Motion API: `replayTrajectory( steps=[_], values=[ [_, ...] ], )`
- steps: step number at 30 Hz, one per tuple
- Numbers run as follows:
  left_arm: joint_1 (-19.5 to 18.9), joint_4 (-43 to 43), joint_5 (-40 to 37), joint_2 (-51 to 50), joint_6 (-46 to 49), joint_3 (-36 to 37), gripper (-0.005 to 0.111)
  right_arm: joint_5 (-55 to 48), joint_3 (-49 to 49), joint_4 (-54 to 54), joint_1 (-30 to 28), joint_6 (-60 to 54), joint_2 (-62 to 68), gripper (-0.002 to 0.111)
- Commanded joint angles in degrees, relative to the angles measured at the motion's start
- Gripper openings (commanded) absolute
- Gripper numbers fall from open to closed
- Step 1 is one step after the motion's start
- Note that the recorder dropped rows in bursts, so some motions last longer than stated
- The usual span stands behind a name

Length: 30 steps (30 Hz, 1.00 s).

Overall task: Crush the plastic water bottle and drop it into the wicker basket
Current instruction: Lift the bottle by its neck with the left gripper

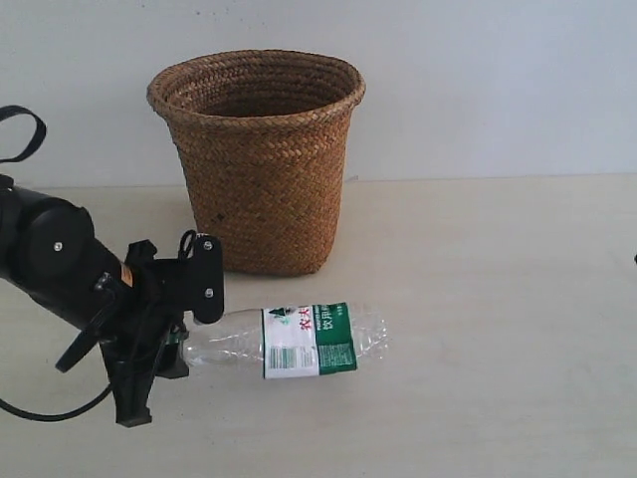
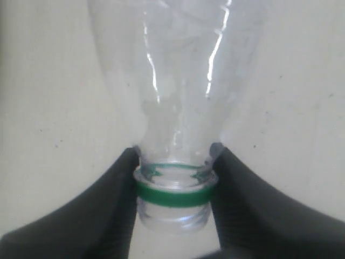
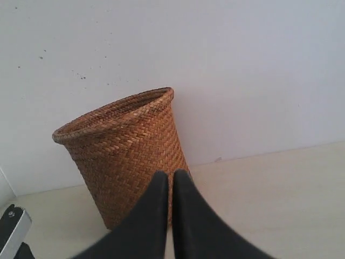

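Plastic water bottle (image 1: 299, 344) held sideways just above desk (image 1: 498, 398), neck clamped between left fingers (image 2: 97, 216), body extending beyond their tips | right fingers (image 3: 153, 216) pressed together, empty | crush not evident; drop into wicker basket (image 1: 261, 169) remains

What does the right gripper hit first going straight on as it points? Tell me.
The wicker basket: the right gripper, shut, points at its lower wall. The gap between them is unclear.
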State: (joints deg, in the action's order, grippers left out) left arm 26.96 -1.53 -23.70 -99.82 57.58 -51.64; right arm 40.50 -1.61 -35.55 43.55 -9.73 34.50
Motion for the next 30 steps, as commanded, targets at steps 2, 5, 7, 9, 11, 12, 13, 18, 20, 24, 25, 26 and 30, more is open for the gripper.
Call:
replayTrajectory(
  steps=[2,5,7,9,11,12,13,18,20,24,25,26,30],
  values=[
    [2.9,-2.1,-2.9,7.6,-0.1,0.0,0.004,-1.5,0.4,0.1,-2.2,0.2,-9.2,0.0],
    [3.0,-3.0,-2.6,11.3,-0.1,0.0,0.004,-1.4,0.4,0.1,-5.8,0.2,-17.1,0.0],
    [3.0,-3.0,-2.7,13.5,-0.1,0.0,0.004,-1.1,0.4,0.1,-8.1,0.2,-22.3,0.0],
    [3.0,-3.6,-2.9,15.2,-0.1,0.0,0.004,-1.0,0.4,0.1,-10.1,0.2,-26.7,0.0],
    [3.0,-4.2,-3.3,17.0,-0.1,0.0,0.004,-0.9,0.4,0.1,-11.8,0.2,-30.0,0.0],
    [3.0,-4.3,-3.3,17.9,-0.1,0.0,0.004,-0.9,0.4,0.1,-12.5,0.2,-31.6,0.0],
    [3.0,-4.4,-3.7,18.8,-0.1,0.0,0.004,-0.9,0.4,0.1,-13.1,0.2,-33.0,0.0],
    [3.0,-5.1,-6.1,23.0,-0.3,0.0,0.004,0.1,0.4,0.1,-14.6,0.2,-34.5,0.0],
    [3.0,-7.1,-8.1,24.3,-1.2,0.0,0.004,0.2,0.4,0.1,-14.6,0.2,-34.5,0.0],
    [3.0,-12.6,-15.1,25.8,-1.2,0.0,0.004,0.0,0.4,0.1,-14.6,0.2,-34.5,0.0],
    [3.0,-13.7,-15.9,25.8,-1.2,0.0,0.004,0.0,0.4,0.1,-14.6,0.2,-34.5,0.0],
    [3.0,-14.3,-16.5,25.6,-1.2,0.0,0.004,0.0,0.4,0.1,-14.6,0.2,-34.5,0.0],
    [3.0,-8.6,-13.1,24.9,-0.9,0.0,0.004,0.0,0.4,0.1,-14.6,0.2,-34.5,0.0]
  ],
)
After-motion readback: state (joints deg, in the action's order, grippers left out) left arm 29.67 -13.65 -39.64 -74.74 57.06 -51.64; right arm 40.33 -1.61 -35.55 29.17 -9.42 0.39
